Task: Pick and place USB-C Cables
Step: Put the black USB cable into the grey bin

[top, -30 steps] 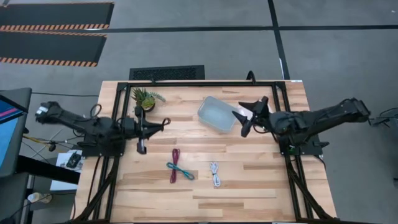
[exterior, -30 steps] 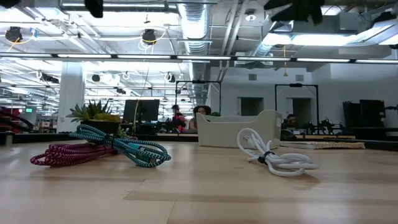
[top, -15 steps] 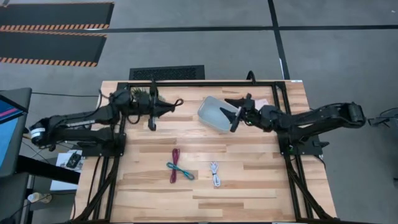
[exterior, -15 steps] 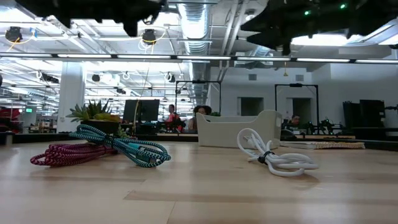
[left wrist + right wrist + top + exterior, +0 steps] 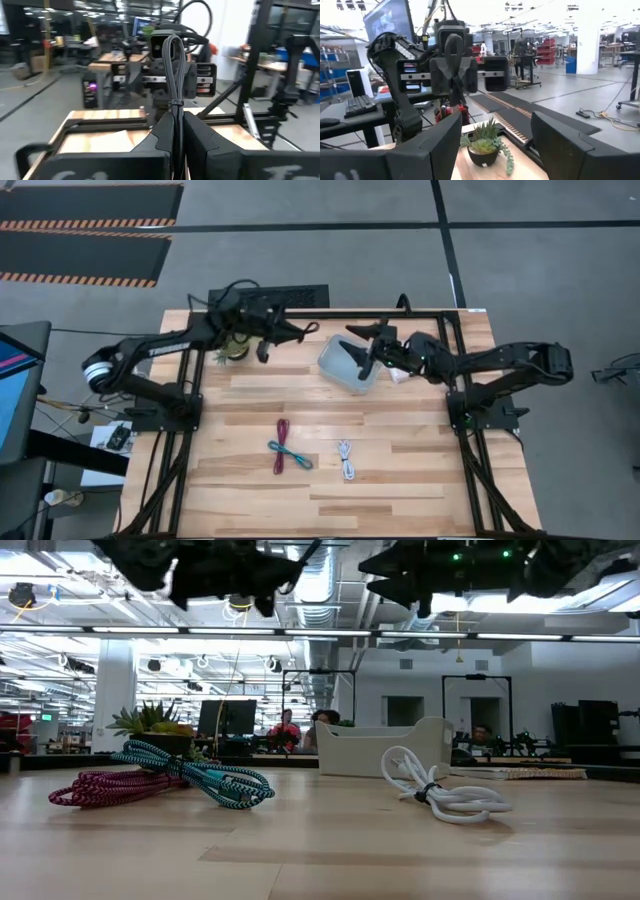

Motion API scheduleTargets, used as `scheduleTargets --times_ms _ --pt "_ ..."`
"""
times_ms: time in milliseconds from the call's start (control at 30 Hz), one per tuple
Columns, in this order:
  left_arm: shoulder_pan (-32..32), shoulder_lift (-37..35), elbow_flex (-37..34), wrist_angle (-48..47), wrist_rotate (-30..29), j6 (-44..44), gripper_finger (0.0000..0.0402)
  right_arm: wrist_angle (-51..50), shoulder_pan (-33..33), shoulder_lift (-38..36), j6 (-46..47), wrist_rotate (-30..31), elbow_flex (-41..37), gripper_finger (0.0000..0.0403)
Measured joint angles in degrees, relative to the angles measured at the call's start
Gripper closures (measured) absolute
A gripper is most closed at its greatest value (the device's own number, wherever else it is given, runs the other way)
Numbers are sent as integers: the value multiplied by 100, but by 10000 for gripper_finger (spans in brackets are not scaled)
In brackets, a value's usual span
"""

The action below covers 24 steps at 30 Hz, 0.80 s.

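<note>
I count three cables on the table: maroon (image 5: 282,444), teal (image 5: 290,453), white (image 5: 346,459). My left gripper (image 5: 292,332) pinches what looks like a black cable (image 5: 174,75). My right gripper (image 5: 362,350) is spread open over the clear bin (image 5: 340,364).

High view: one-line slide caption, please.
Both arms raised over the table's far edge near the clear bin; maroon, teal and white cables lie untouched.

In the low view, both dark arms are cut off by the top edge; the clear plastic bin (image 5: 349,363) is well below the right tool (image 5: 366,352).
</note>
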Motion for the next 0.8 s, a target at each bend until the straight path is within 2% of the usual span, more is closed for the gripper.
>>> scheduleTargets --times_ms 267,567,800 --pt "-54 722 741 63 180 23 396 -373 -27 36 -99 -205 360 138" --pt "-149 814 805 125 168 270 396 -423 -112 70 -316 -310 740 138" --pt "-325 814 805 257 -103 480 396 -424 -165 694 -299 -501 1167 138"
